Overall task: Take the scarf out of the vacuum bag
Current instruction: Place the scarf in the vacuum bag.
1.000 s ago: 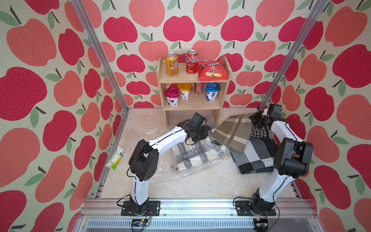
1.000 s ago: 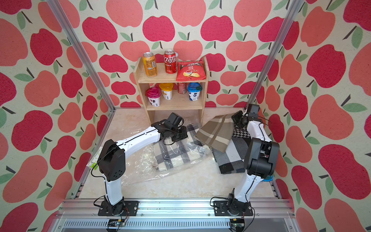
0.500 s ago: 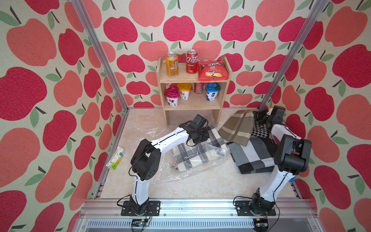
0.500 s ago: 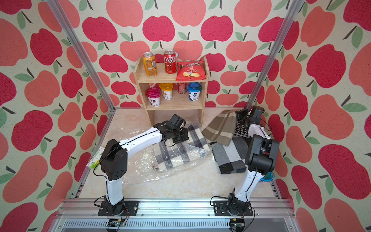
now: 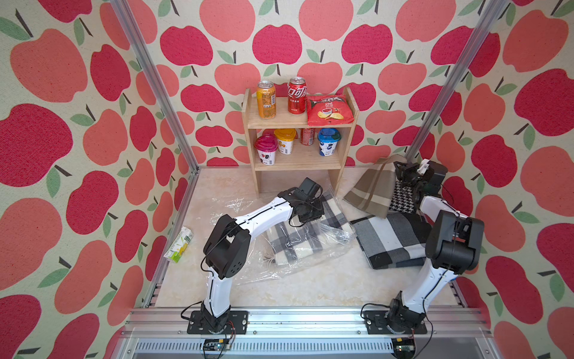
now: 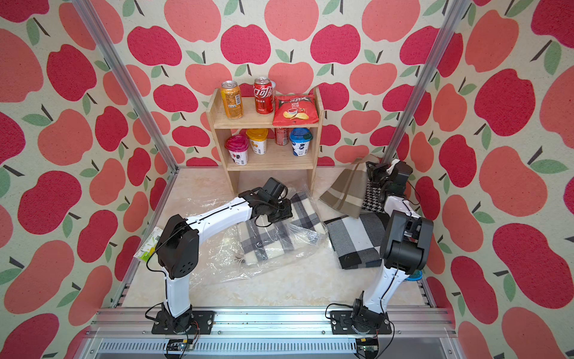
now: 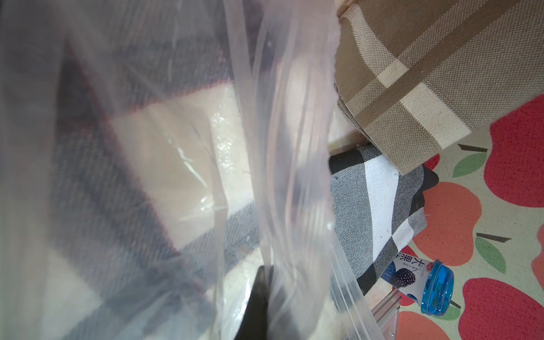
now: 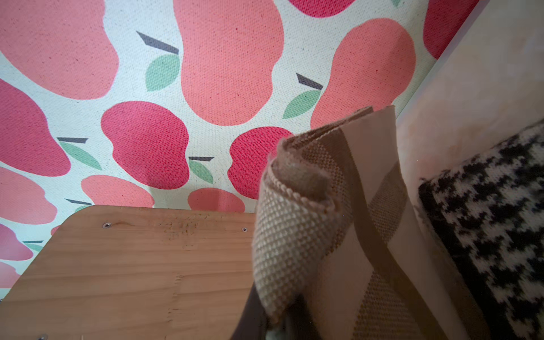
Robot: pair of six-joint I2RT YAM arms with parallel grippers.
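Pinching the vacuum bag (image 5: 264,270) with my left pincer (image 5: 310,215), jaws together on a bunched fold of clear film at the bag's far end. In the left wrist view the film runs down to one dark finger (image 7: 259,294) and blurs most of the picture. Bag lies flat and crumpled on the table (image 5: 310,289), mid-left, in front of the wooden shelf (image 5: 250,146). Plaid scarf (image 5: 298,245), grey and white, folded, sits inside the bag; its far corner lies by my left pincer, and I cannot tell whether that corner is past the opening.

My right pincer (image 5: 400,172) is clamped on a corner of the tan striped scarf (image 5: 372,189), up near the back right corner post. That scarf is outside the bag, hanging from the grip, with its lower edge on the dark grey check scarf (image 5: 391,239). In the right wrist view the tan corner (image 8: 294,235) is rolled up out of the jaws. Houndstooth cloth (image 5: 402,200) lies under my right arm.

Green juice carton (image 5: 179,245) by the left rail. Blue-lidded cup (image 6: 414,276) on its side at the right edge.
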